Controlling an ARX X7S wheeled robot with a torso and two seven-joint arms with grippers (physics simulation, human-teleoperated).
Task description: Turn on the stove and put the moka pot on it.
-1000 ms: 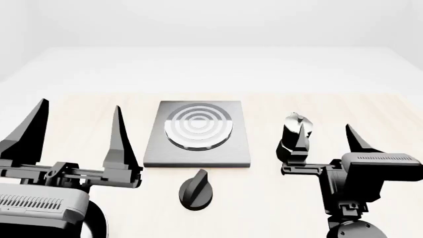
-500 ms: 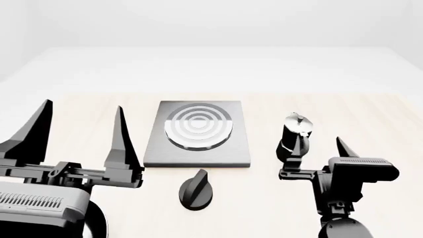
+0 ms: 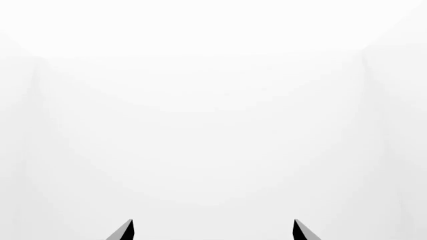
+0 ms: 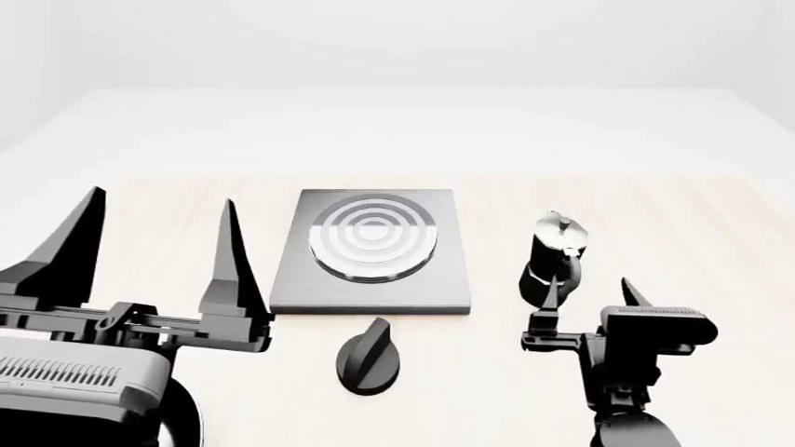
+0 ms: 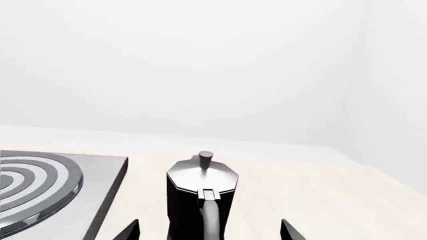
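While the right claw (image 4: 586, 292) sits low near the counter's front edge with its two prongs spread apart and nothing between them, the coffee pot (image 4: 554, 257) stands upright just beyond its tips, toward the counter's right side. Seen from the right wrist camera, the pot (image 5: 201, 197) faces the claw with its black handle, its silver lid and small lid knob on top, and the two fingertips (image 5: 128, 231) flank it without touching.

On the pale wooden counter (image 4: 695, 223), the stove (image 4: 371, 250) lies flat around the middle, its ringed burner bare, with the pot resting beside its right edge and apart from it. Nearer the front edge, just in front of the slab, sits the round black knob (image 4: 369, 358).

Toward the counter's left front corner, the left claw (image 4: 156, 240) points upward, released, prongs wide and empty. Its wrist camera shows only two black tips (image 3: 127, 231) against blank white.
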